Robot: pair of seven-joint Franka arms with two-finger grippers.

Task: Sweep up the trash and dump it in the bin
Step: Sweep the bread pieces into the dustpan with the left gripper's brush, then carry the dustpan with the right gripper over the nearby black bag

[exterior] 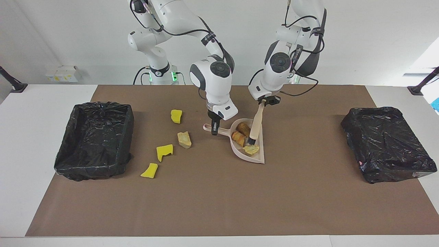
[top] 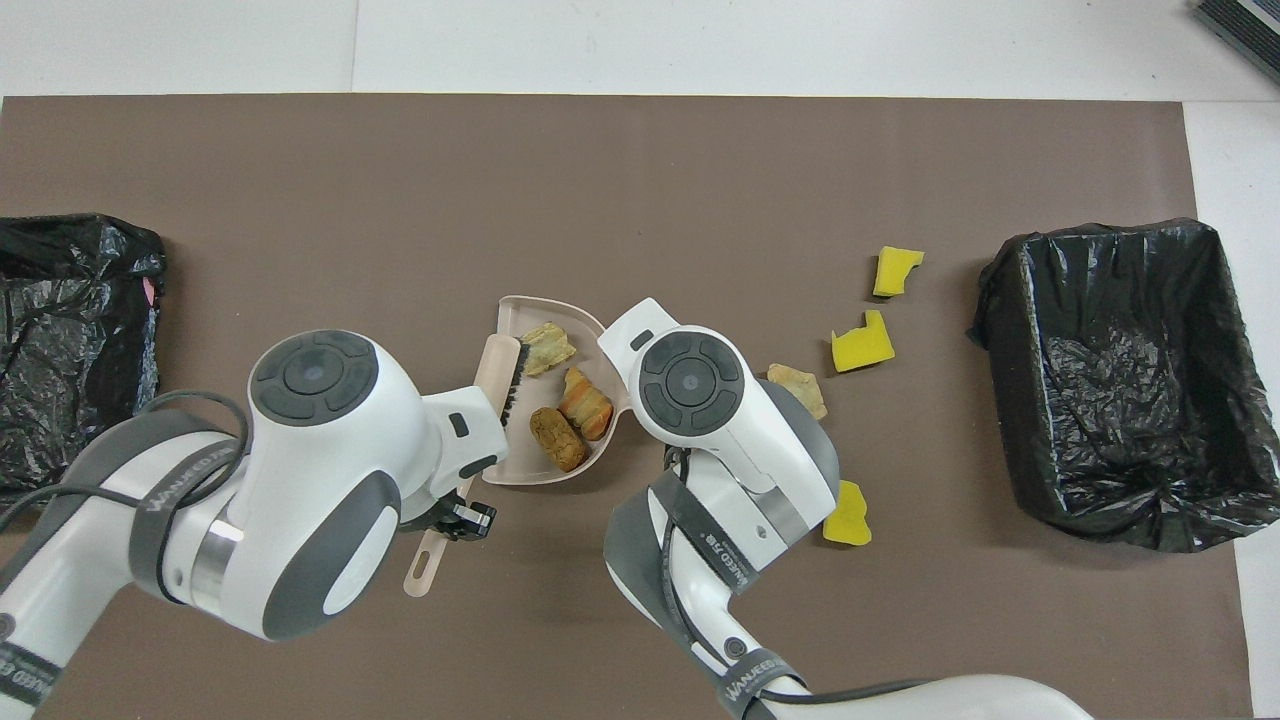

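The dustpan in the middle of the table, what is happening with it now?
The right gripper is shut on the handle of the beige dustpan, which rests on the brown mat. The left gripper is shut on the brush, whose bristles are inside the pan. Three scraps lie in the pan. Four more scraps remain on the mat, between the dustpan and the open bin at the right arm's end.
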